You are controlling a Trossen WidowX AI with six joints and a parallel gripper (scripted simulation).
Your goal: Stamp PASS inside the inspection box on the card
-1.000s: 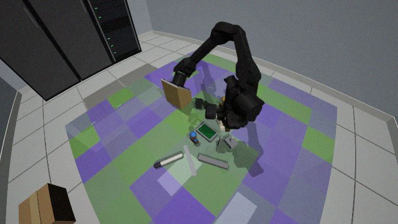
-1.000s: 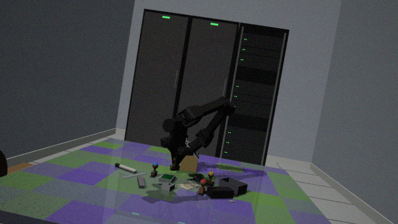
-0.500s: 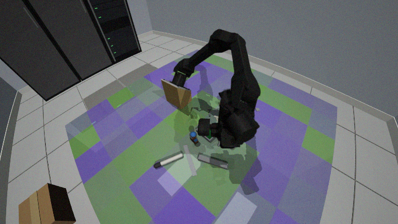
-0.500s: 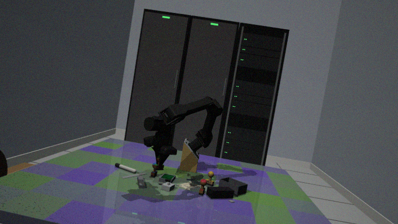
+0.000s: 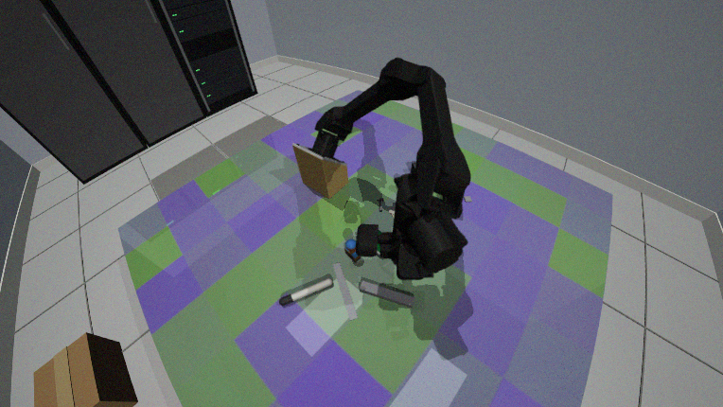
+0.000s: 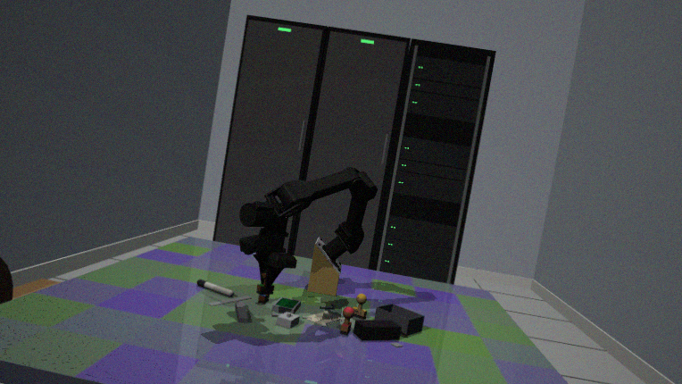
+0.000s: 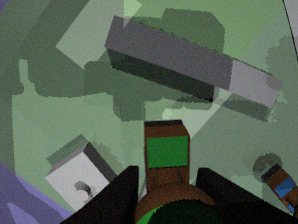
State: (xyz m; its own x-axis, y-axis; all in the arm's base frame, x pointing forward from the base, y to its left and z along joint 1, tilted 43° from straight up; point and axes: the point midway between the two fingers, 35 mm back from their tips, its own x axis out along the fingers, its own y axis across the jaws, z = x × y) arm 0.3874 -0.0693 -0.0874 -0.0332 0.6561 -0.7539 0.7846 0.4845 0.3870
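Note:
My gripper [image 6: 265, 284] [image 7: 168, 176] is shut on a brown stamp [image 7: 167, 151] with a green face label; no lettering is readable. In the wrist view the stamp is between the fingers, with the grey bar beyond it. The arm hides the fingertips in the top view. The green ink pad [image 6: 287, 304] lies in its tray, right of the gripper in the exterior view, and is mostly hidden in the top view. The pale card [image 6: 319, 319] lies farther right with small pieces on it; its box cannot be made out.
A blue-knobbed stamp [image 5: 351, 245] [image 7: 284, 186] stands close by. A grey bar [image 5: 386, 291] [image 7: 170, 50], marker [image 5: 308, 290], ruler [image 5: 345, 291] and pale block [image 6: 287, 320] [image 7: 75, 175] lie around. Red-knobbed [image 6: 348, 313] and yellow-knobbed [image 6: 361, 299] stamps stand near a black bin [image 6: 411, 323].

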